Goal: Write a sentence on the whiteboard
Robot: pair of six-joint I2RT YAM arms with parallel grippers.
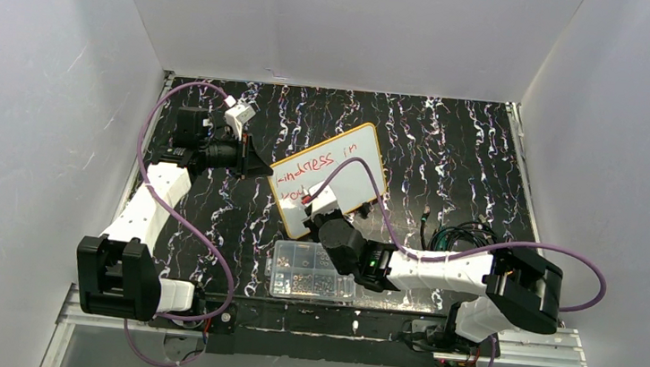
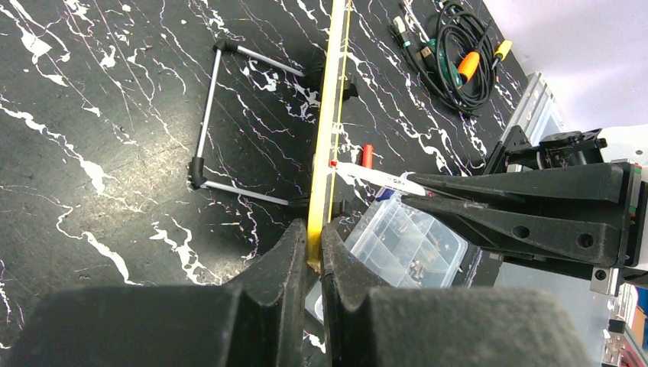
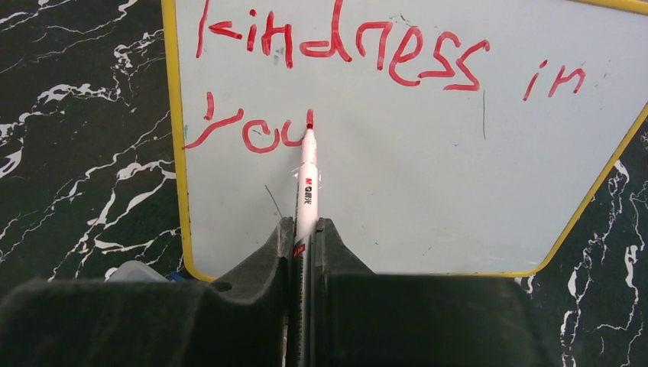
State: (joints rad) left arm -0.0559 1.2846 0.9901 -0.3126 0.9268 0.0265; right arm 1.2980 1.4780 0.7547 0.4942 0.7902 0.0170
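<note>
The whiteboard [image 1: 348,184] stands tilted on the black marbled table, and the right wrist view faces it [image 3: 428,183]. The sentence [image 3: 344,53] is in red and reads "kindness in", with "you" on the line below. My left gripper [image 2: 313,238] is shut on the board's yellow rim [image 2: 330,115], which that view shows edge-on. My right gripper [image 3: 306,229] is shut on a white marker [image 3: 307,183]. The marker's red tip touches the board at the end of the "u". From above, the right gripper [image 1: 314,208] sits at the board's lower left and the left gripper [image 1: 260,166] at its left corner.
A clear plastic compartment box [image 1: 313,272] lies just in front of the board, beside the right arm. A bundle of cables [image 1: 456,232] lies to the right. A red marker cap [image 2: 367,155] rests on the table. The board's wire stand [image 2: 206,115] props it from behind.
</note>
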